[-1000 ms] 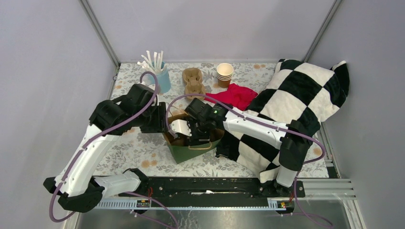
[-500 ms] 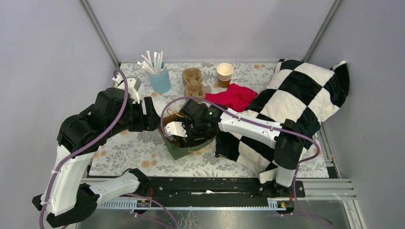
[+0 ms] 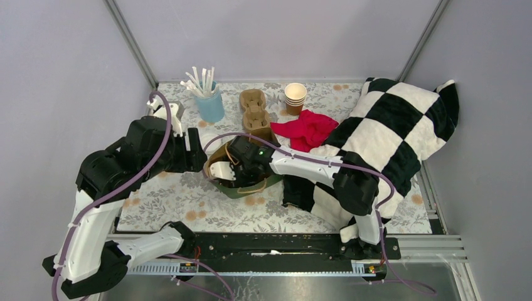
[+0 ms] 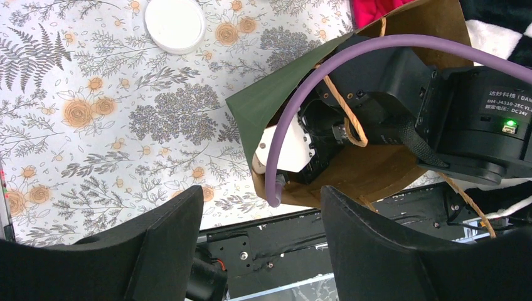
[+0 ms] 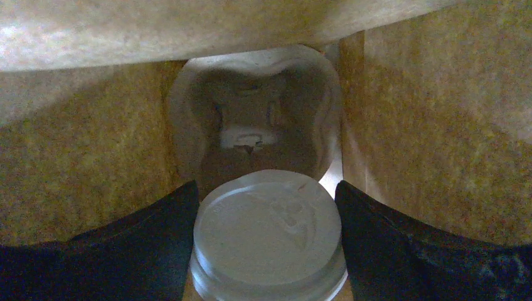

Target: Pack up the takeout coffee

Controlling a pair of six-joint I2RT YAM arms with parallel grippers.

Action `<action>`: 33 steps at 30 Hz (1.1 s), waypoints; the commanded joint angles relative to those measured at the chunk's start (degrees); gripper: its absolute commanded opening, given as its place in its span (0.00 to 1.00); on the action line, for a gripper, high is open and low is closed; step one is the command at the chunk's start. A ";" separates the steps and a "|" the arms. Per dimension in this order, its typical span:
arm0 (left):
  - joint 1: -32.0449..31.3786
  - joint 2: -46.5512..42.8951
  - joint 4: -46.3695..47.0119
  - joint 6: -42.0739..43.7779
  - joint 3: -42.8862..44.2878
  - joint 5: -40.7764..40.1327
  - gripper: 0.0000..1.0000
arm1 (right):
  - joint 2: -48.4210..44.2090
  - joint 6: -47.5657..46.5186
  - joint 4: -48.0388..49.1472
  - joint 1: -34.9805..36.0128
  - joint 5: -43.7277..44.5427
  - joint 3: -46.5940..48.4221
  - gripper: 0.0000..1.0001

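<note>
Right tool [image 5: 268, 248] sits inside the green paper bag [image 4: 276, 103], fingers pressed against both sides of the takeout coffee [image 5: 266, 232], near a pulp tray [image 5: 254, 125]. Left tool [image 4: 260, 244] hangs wide over the floral desk [image 4: 94, 125].

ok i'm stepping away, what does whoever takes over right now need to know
Left gripper: open, empty, hanging over the table beside the paper bag.
Right gripper: inside the bag, shut on the takeout coffee, lid on.
Done: the cup is in the bag, just short of the moulded carrier inside it.
Left: probably seat the cup in the carrier, let go, draw the gripper out.
</note>
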 commanded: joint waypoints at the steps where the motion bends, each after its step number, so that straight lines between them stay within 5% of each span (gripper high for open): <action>1: -0.12 -0.16 1.89 -0.68 -0.03 -1.38 0.72 | 3.86 2.44 -8.57 -0.67 3.32 -3.71 0.53; 13: -0.12 1.27 6.89 -1.42 -2.60 2.28 0.73 | -4.17 11.68 -10.90 -0.66 1.16 4.29 0.56; 18: -0.06 -0.17 8.20 -4.53 -4.52 0.82 0.73 | -10.02 15.75 -2.68 -0.59 -1.86 -4.40 0.76; 33: -0.08 -2.34 9.20 -11.37 -9.54 -0.46 0.64 | -21.77 23.73 10.96 -0.59 -0.31 -15.08 0.69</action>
